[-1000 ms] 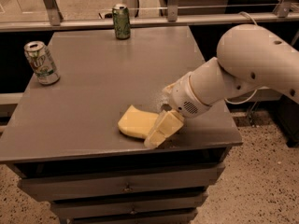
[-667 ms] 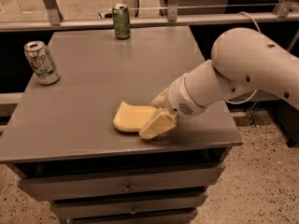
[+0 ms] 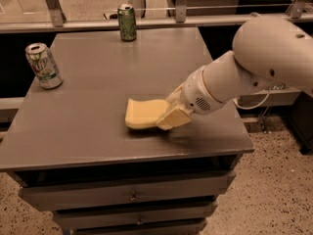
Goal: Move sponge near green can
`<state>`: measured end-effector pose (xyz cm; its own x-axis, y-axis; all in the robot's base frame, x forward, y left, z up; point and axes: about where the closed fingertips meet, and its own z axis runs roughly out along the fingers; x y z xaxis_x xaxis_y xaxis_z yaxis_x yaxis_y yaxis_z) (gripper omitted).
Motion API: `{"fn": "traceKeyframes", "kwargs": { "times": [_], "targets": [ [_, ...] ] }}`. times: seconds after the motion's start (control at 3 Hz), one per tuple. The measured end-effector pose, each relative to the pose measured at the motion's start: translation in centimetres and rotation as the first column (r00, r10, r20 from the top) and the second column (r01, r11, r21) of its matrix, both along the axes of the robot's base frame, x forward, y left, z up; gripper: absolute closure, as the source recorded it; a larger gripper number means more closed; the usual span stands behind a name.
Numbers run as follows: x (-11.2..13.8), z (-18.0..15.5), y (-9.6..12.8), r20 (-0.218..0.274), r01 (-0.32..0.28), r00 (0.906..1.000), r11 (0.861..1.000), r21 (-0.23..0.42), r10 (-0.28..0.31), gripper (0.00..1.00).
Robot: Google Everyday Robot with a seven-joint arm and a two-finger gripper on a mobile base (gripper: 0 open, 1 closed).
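Far to the left of the hand and a little beyond it, a silver can (image 3: 44, 65) stands upright near the left edge of the counter (image 3: 93, 136). It has no part in the job and is well out of the way. Beyond the hand and to its left, at the counter's far edge, the green can (image 3: 127, 22) stands upright. It marks where the sponge has to end up, and bare counter lies between it and the hand. The sponge (image 3: 143, 113) sticks out directly to the left of the hand, well apart from the green can. Its left part lies low on or just above the counter, and its right end is tucked into the grip, which looks like a hold suited to carrying or dragging it without folding it. The hand (image 3: 165, 116) sits low over the middle of the counter, toward the front, clenched on the sponge's right end. The white arm (image 3: 244, 67) reaches in from the right, so the path toward the green can stays open. I judge the sponge is taken but the move is not yet done.
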<state>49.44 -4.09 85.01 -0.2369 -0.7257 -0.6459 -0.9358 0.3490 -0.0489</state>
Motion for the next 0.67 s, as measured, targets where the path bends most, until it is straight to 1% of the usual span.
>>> {"fn": "traceKeyframes", "kwargs": {
  "times": [0.33, 0.67],
  "targets": [
    [2.79, 3.92, -3.87, 0.095, 0.073, 0.9933, 0.994, -0.076, -0.066, 1.0],
    [2.52, 4.11, -3.89, 0.098, 0.079, 0.9927, 0.994, -0.079, -0.071, 1.0]
  ]
}}
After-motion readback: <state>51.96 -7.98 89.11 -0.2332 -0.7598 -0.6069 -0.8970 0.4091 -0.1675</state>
